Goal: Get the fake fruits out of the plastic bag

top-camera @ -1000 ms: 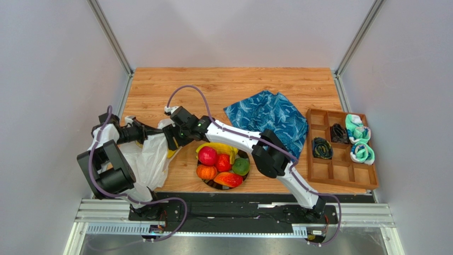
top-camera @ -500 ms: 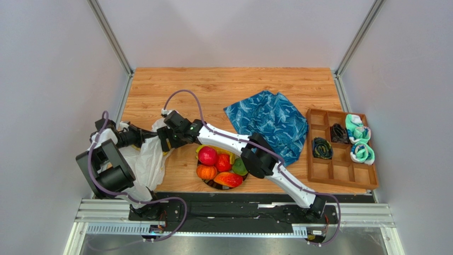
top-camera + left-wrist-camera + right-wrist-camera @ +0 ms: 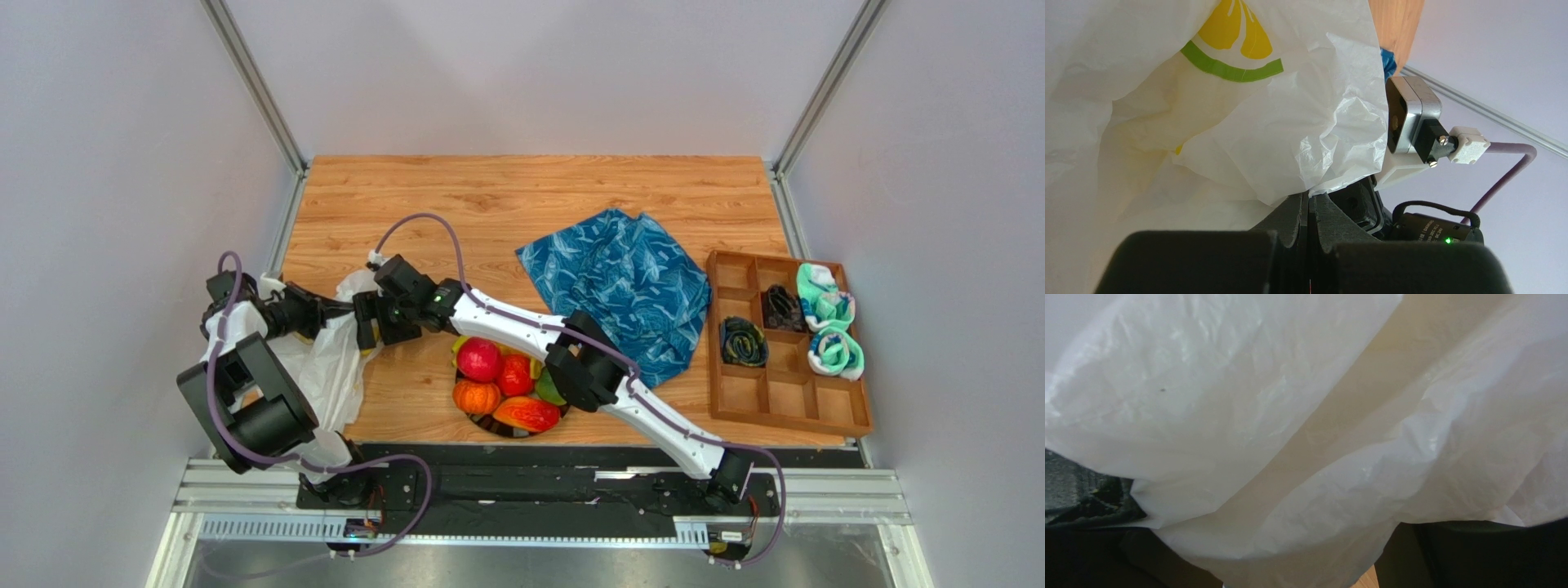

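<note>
The plastic bag lies crumpled at the table's left front. My left gripper is shut on its upper edge; the left wrist view shows the jaws pinching white film with a green and yellow mark. My right gripper reaches across to the bag's mouth, right beside the left one. In the right wrist view the bag fills the frame, and my gripper stands open with the film between its fingers. The fake fruits, red, orange, green and mango-shaped, lie on the black-rimmed plate. The banana is mostly hidden by my right arm.
A blue patterned cloth lies behind the plate. A wooden compartment tray with dark and teal bands stands at the right edge. My right arm stretches low over the plate.
Both grippers have shifted left. The left one has drawn the bag's edge left, and the right one has followed into the bag's mouth. The right arm now covers more of the banana.
</note>
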